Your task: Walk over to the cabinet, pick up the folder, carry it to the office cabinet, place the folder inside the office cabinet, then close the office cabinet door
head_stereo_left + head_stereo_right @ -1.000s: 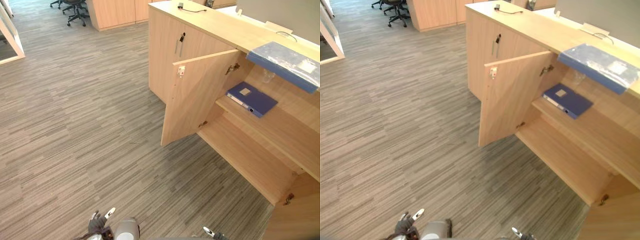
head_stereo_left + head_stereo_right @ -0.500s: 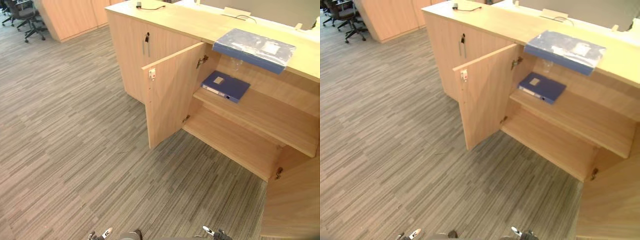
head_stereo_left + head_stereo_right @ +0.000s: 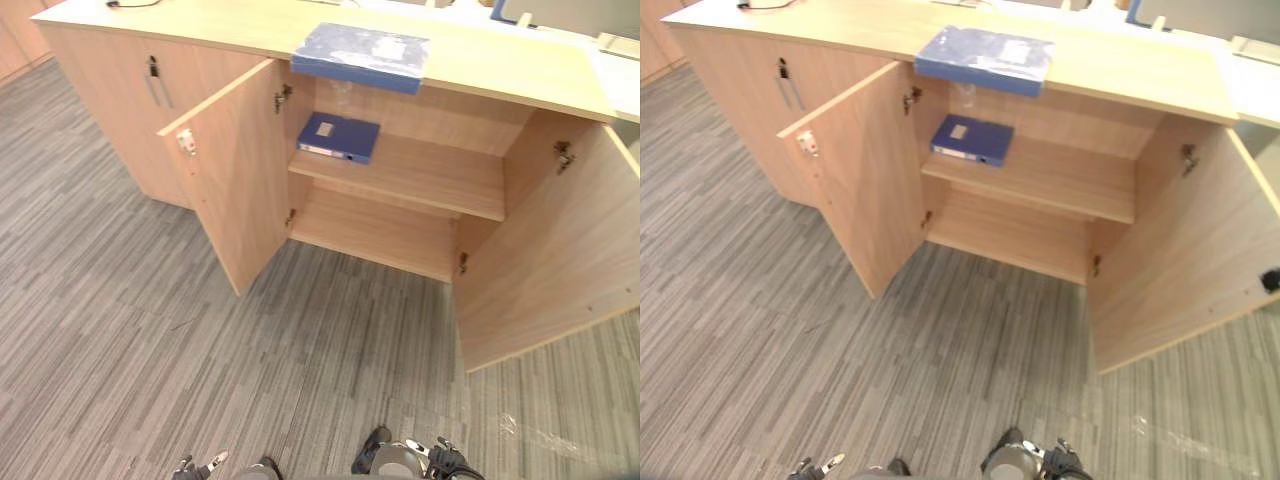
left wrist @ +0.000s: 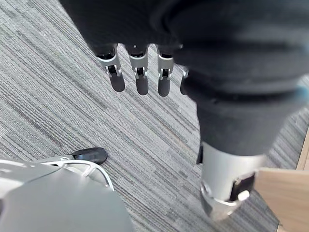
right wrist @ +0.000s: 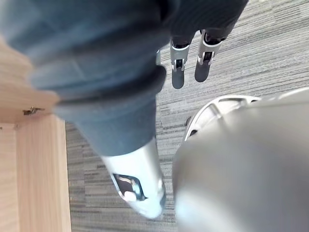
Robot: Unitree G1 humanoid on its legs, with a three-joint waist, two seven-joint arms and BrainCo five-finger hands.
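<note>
A flat blue folder (image 3: 360, 55) lies on the wooden top of the office cabinet (image 3: 500, 70), its edge over the open compartment. Inside, a second blue binder (image 3: 338, 137) rests on the left end of the upper shelf (image 3: 420, 180). Both doors stand wide open: the left door (image 3: 235, 185) and the right door (image 3: 560, 255). My left hand (image 4: 141, 79) hangs by my side over the carpet, fingers straight and holding nothing. Likewise my right hand (image 5: 177, 72) hangs low with straight fingers. Both hands also show at the bottom edge of the eye views, far from the cabinet.
Grey striped carpet (image 3: 150, 340) lies between me and the cabinet. Left of the open compartment is a closed door with a dark handle (image 3: 153, 80). The bottom shelf (image 3: 375, 235) is bare. A black cable (image 3: 130, 3) lies on the far left of the top.
The camera has swung round to the right, so the cabinet now sits centred and its right door has come into view. Both hands remain hanging low.
</note>
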